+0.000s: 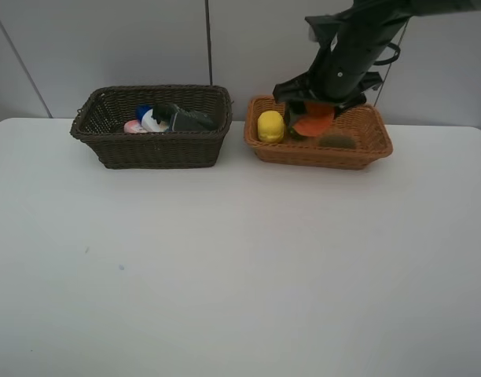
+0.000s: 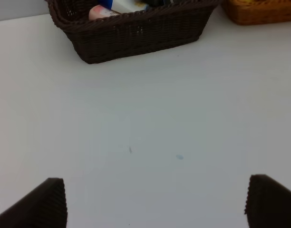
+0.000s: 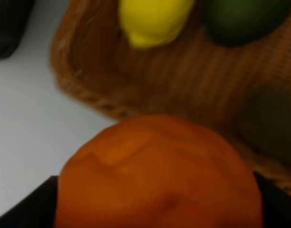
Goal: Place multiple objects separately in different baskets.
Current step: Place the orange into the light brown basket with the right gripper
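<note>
The right pincer [image 1: 313, 119] is gripping the orange fruit [image 3: 157, 175] above the light basket [image 1: 319, 153]. The left pincer [image 2: 155, 202] is hanging wide open over the white surface [image 2: 150, 118].

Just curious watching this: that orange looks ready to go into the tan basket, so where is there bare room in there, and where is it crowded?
The tan basket is crowded where the yellow fruit, green fruit and brown fruit lie, with bare woven floor in front of the yellow and green ones and at the right end. The dark basket holds bottles. The white table in front of both baskets is bare.
</note>
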Action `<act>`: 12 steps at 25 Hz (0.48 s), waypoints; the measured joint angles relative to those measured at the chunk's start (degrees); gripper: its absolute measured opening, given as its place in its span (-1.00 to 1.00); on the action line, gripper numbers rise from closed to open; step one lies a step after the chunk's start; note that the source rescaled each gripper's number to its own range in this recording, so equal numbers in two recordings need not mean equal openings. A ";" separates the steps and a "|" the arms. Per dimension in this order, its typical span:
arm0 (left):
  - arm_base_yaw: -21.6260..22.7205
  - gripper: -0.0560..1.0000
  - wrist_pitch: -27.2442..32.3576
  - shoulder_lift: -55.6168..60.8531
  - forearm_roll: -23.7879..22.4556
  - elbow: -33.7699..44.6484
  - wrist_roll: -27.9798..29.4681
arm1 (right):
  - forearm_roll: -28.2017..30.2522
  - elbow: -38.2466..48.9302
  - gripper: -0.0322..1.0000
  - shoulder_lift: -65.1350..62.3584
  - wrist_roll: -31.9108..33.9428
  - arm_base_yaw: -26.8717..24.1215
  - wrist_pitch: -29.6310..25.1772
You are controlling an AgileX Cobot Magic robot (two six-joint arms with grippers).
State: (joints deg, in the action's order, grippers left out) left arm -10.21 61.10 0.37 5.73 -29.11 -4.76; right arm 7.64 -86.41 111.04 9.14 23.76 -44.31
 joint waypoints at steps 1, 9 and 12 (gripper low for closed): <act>0.00 0.96 0.00 0.00 0.00 0.00 0.00 | -0.87 -0.18 0.47 1.07 -0.28 -1.97 1.98; 0.00 0.96 0.00 0.00 -0.06 0.00 0.00 | -3.07 -0.44 0.68 7.19 -0.42 -10.80 15.29; 0.00 0.96 0.00 0.00 -0.06 0.00 0.00 | -3.38 -0.52 0.92 7.52 -0.37 -10.95 16.50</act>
State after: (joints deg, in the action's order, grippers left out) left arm -10.21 61.10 0.37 5.67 -29.11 -4.76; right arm 4.26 -86.92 118.57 8.78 12.81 -27.81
